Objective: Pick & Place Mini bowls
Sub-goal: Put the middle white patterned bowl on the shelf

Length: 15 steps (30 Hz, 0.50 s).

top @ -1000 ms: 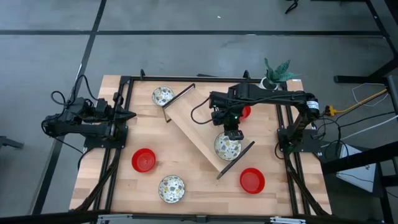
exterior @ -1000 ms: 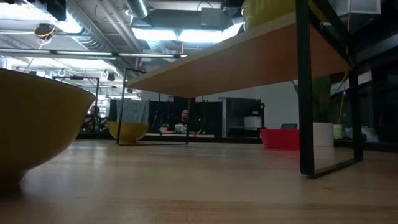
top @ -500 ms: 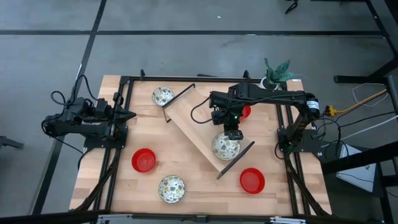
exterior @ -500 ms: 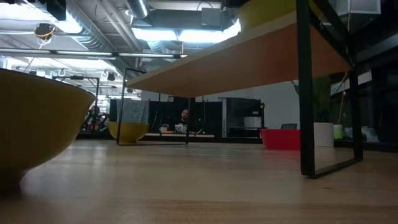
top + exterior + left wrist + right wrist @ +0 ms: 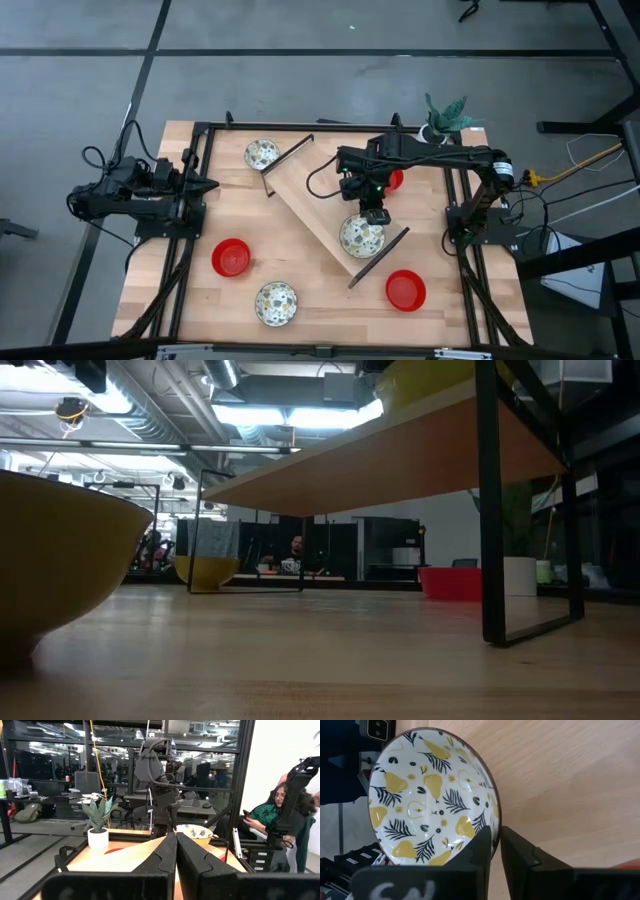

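A patterned mini bowl (image 5: 362, 236) (image 5: 427, 800) rests on a raised wooden shelf (image 5: 310, 195) in the middle of the table. My right gripper (image 5: 375, 215) (image 5: 496, 845) reaches down at the bowl's far rim, slightly open, with one finger inside the bowl and one outside. Two more patterned bowls (image 5: 262, 153) (image 5: 276, 303) and two red bowls (image 5: 232, 257) (image 5: 405, 290) sit on the table. A third red bowl (image 5: 395, 180) is half hidden under the right arm. My left gripper (image 5: 210, 185) (image 5: 176, 845) waits shut at the left edge. My right gripper's fingers stand astride the bowl's rim (image 5: 492, 822), slanting down from the far side. A narrow gap shows between them. I cannot tell whether either finger touches the rim. The bowl lies on the shelf.
A white pot with a green plant (image 5: 445, 115) stands at the far right corner. The shelf's black legs (image 5: 378, 258) (image 5: 492, 510) stand on the table. Black frame rails (image 5: 190, 230) run along both sides.
The patterned bowl on the shelf has shifted a little toward the table's left. Both arms have stayed where they were.
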Each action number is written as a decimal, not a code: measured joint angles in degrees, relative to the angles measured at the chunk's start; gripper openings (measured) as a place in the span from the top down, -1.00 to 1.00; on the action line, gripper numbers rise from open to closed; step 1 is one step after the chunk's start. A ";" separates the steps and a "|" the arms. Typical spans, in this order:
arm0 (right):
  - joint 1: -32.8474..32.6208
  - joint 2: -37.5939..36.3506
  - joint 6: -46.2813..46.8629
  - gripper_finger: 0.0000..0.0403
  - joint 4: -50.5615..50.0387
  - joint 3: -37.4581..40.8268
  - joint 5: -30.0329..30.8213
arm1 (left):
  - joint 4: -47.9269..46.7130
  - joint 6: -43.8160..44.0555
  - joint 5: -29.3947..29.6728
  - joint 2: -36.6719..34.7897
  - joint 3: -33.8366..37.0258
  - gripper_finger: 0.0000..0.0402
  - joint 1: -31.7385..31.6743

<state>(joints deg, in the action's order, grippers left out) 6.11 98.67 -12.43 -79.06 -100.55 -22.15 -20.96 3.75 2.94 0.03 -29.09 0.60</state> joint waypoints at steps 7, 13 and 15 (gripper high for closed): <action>0.04 -0.02 0.30 0.72 -0.01 0.00 -1.32 | -0.01 -0.01 0.00 0.00 -0.02 0.98 0.00; 0.04 -0.04 0.88 0.47 0.00 0.00 -1.45 | -0.01 0.00 0.00 0.00 0.00 0.98 0.02; 0.04 -0.04 0.88 0.39 0.01 0.00 -0.94 | 0.00 0.00 0.00 0.00 -0.01 0.98 0.00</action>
<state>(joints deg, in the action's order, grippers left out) 6.15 98.63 -11.55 -79.05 -100.55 -23.08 -20.96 3.75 2.94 0.03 -29.10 0.60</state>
